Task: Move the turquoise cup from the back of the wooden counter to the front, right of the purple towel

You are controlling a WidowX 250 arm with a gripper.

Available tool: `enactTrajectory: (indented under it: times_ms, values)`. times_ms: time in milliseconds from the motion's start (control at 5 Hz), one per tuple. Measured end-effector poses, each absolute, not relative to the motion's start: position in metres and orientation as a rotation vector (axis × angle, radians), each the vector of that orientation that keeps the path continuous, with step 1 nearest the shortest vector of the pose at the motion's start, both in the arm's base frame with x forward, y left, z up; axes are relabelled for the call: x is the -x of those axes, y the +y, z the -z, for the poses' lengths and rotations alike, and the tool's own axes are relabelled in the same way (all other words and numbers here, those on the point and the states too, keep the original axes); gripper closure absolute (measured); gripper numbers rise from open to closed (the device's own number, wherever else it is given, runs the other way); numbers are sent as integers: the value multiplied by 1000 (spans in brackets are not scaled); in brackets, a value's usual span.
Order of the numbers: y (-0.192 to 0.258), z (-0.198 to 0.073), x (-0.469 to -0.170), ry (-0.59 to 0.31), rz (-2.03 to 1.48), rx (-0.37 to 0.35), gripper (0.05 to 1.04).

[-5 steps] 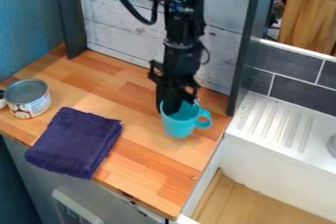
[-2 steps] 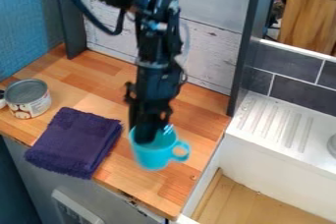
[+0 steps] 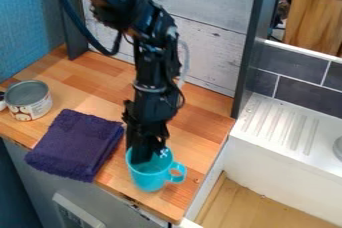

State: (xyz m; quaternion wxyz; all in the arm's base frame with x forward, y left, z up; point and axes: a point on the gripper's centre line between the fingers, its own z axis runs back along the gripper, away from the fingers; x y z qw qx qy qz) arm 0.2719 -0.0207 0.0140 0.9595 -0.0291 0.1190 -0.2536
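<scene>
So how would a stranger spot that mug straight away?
Find the wooden countertop beside the white draining board. Near its front corner on the draining-board side, the black gripper points down into a turquoise mug. Unlike the folded purple towel and grey-topped can, it has a looped handle.

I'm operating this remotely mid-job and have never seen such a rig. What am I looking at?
The black machine is a robot arm, entering from the upper left and hanging down. The view comes from a fixed camera looking down at a slant.

At the arm's lower end are its jaws, reaching inside the rim of a turquoise mug. From this angle I cannot tell how firmly they grip it, or whether it touches the wooden counter.

Left of the mug in the picture lies a folded purple cloth, and beyond that stands a round tin. At the right is a white ridged draining surface.
</scene>
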Motion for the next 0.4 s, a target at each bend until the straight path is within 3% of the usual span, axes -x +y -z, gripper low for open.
enactTrajectory:
  times_ms: [400]
  values:
    - [-33,-12,-292,144,541,59,940]
